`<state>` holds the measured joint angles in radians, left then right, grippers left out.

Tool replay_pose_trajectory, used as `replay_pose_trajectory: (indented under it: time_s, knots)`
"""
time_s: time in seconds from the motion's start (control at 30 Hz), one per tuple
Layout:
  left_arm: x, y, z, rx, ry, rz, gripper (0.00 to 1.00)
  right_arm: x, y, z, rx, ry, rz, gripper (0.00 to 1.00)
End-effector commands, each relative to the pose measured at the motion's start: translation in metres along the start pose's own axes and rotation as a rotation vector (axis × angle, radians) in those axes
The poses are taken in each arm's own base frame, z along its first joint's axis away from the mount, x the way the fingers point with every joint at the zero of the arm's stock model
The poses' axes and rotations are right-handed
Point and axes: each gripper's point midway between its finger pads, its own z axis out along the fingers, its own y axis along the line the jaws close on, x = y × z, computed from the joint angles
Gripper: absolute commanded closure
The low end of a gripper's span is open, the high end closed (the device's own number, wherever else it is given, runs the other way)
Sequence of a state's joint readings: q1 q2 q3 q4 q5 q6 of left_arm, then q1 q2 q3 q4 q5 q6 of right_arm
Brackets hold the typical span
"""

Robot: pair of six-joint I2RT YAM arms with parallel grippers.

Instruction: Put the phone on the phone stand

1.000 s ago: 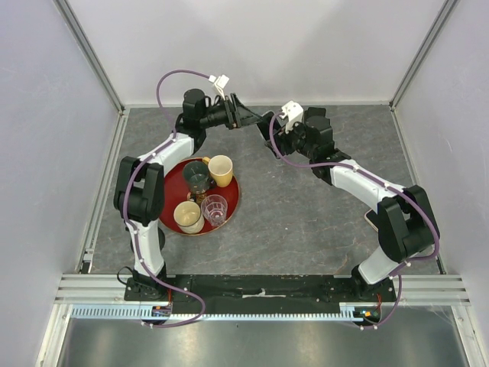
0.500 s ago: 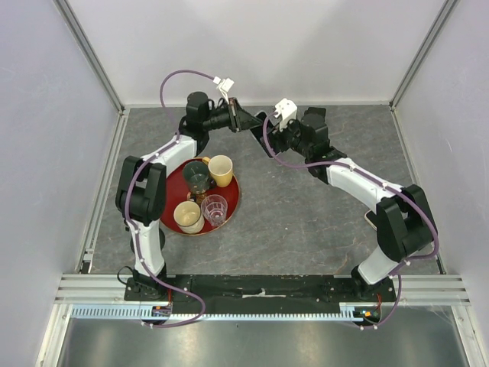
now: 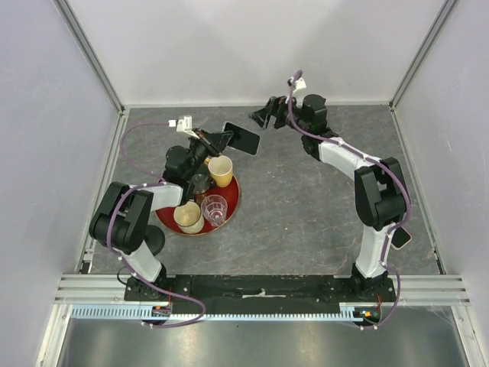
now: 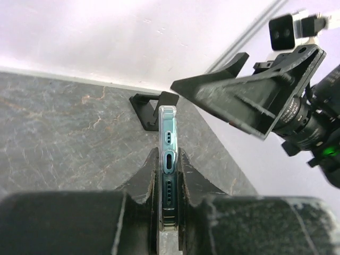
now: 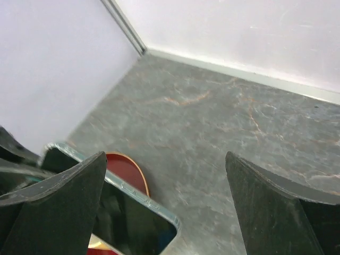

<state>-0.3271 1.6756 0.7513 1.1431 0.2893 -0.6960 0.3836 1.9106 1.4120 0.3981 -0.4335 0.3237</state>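
The phone, a slim slab with a glossy black screen in a clear case, hangs above the table beyond the red tray. My left gripper is shut on its near end. In the left wrist view the phone stands edge-on between the fingers of that gripper. The phone stand, small and black, sits on the table by the back wall, well to the right of the phone. My right gripper is open near the back wall. Its wrist view shows wide-apart fingers holding nothing, with the phone low on the left.
A red tray at the left holds a yellow cup, a dark cup, a cream cup and a clear glass. Another phone-like slab lies by the right arm's base. Walls close the back and sides.
The two grippers met at the back. The left one shut on the phone and drew it back to the left; the right one opened wide and swung toward the back wall.
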Motion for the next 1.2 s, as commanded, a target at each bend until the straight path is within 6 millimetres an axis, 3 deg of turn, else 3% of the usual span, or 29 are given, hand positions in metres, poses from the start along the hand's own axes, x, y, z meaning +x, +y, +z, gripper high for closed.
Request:
replay_pose_trajectory:
  time_s: [0.0,0.17,0.37,0.47,0.57,0.7,0.97,1.17]
  knots:
    - [-0.104,-0.073,-0.015,0.270,-0.442,-0.060,0.98,-0.049,0.041,-0.001,-0.273,-0.171,0.291,0.02]
    - [-0.112,-0.081,-0.018,0.275,-0.469,-0.024,0.98,-0.038,0.048,0.001,-0.303,-0.170,0.340,0.02]
    - [-0.156,-0.101,-0.008,0.330,-0.582,-0.030,0.98,-0.029,0.056,-0.009,-0.360,-0.165,0.347,0.02]
    - [-0.157,-0.112,0.002,0.394,-0.559,-0.041,0.98,-0.031,0.061,-0.010,-0.387,-0.172,0.364,0.02]
    - [-0.157,-0.109,0.002,0.386,-0.560,-0.050,0.98,-0.022,0.040,-0.009,-0.269,-0.166,0.347,0.02]
    - [-0.164,-0.116,-0.004,0.388,-0.583,-0.011,0.98,-0.022,0.036,-0.010,-0.249,-0.165,0.345,0.02]
    - [-0.172,-0.110,-0.004,0.372,-0.607,-0.010,0.98,-0.025,0.062,-0.015,-0.433,-0.204,0.367,0.05]
    - [-0.179,-0.118,-0.005,0.400,-0.612,0.009,0.98,-0.001,0.030,0.001,-0.266,-0.157,0.406,0.04]
